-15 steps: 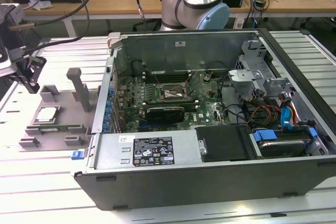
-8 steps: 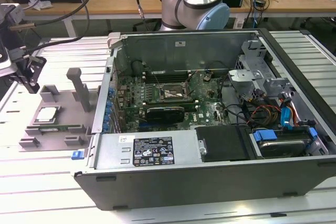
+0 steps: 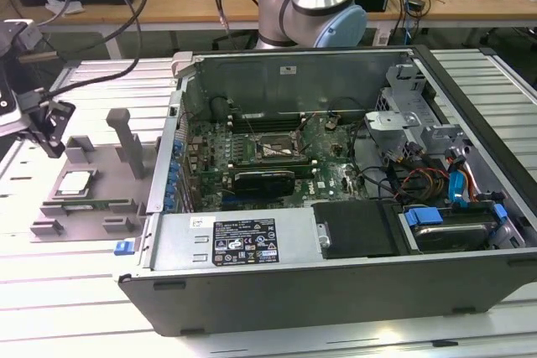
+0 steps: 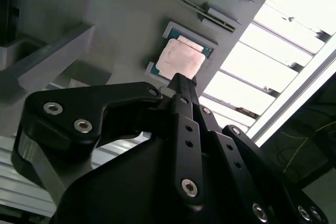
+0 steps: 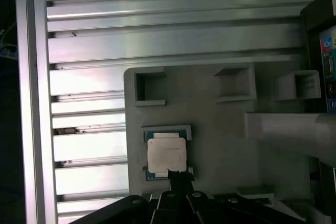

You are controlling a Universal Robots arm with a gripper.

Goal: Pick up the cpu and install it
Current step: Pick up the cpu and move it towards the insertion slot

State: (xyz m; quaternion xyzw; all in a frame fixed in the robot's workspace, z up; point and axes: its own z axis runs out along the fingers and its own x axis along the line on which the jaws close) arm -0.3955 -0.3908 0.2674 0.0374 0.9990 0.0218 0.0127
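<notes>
Okay, we see the claw (image 4: 182,80) together and empty, near the cpu (image 4: 180,59), which lies flat in its tray (image 5: 220,129) at nine o'clock from the case (image 3: 336,274) in the exterior view. We judge it needs spreading, centring, a square descent, and an edge-only pinch.

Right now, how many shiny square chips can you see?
1. The cpu lies flat in a recess of the grey tray, outside the computer case, on the exterior view's left. Another could sit hidden inside the case; I cannot tell.
</notes>
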